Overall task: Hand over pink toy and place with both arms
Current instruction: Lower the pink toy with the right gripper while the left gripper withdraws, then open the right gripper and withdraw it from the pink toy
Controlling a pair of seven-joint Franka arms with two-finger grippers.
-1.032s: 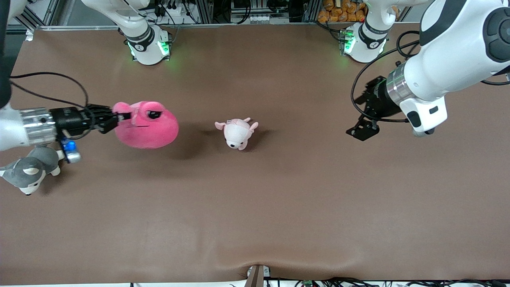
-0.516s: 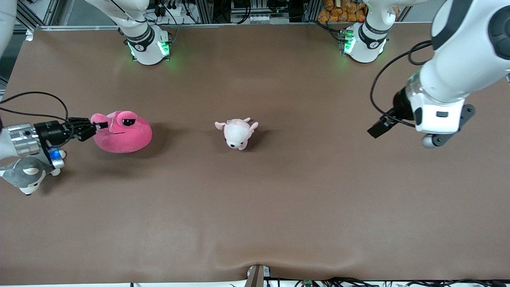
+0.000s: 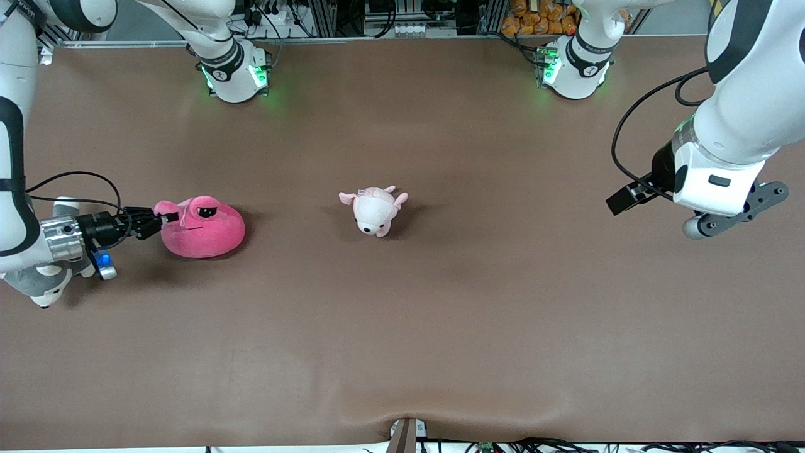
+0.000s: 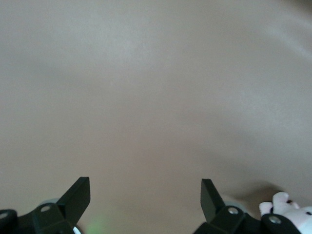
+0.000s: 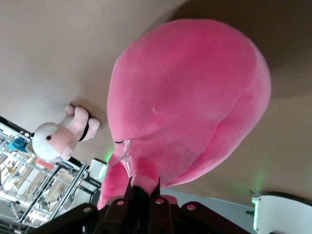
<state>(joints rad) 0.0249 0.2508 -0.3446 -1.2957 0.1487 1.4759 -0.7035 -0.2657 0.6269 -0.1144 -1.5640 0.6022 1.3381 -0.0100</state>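
Note:
The pink toy (image 3: 202, 228), a round hot-pink plush with black half-lidded eyes, sits low at the table toward the right arm's end. It looks to rest on the surface. My right gripper (image 3: 167, 219) is shut on one of its small ears. In the right wrist view the toy (image 5: 187, 97) fills the frame and the ear is pinched in my right gripper (image 5: 145, 183). My left gripper (image 3: 621, 201) hangs open and empty over bare table at the left arm's end. Its two fingers stand wide apart in the left wrist view (image 4: 145, 187).
A small pale pink-and-white plush animal (image 3: 374, 211) lies mid-table, also seen in the right wrist view (image 5: 58, 137) and at the edge of the left wrist view (image 4: 287, 207). A grey-and-white husky plush (image 3: 38, 284) lies partly hidden under the right wrist. The brown table (image 3: 440, 314) is bare nearer the front camera.
My right gripper has carried the pink toy toward the right arm's end of the table and lowered it. My left arm has drawn back toward its own end.

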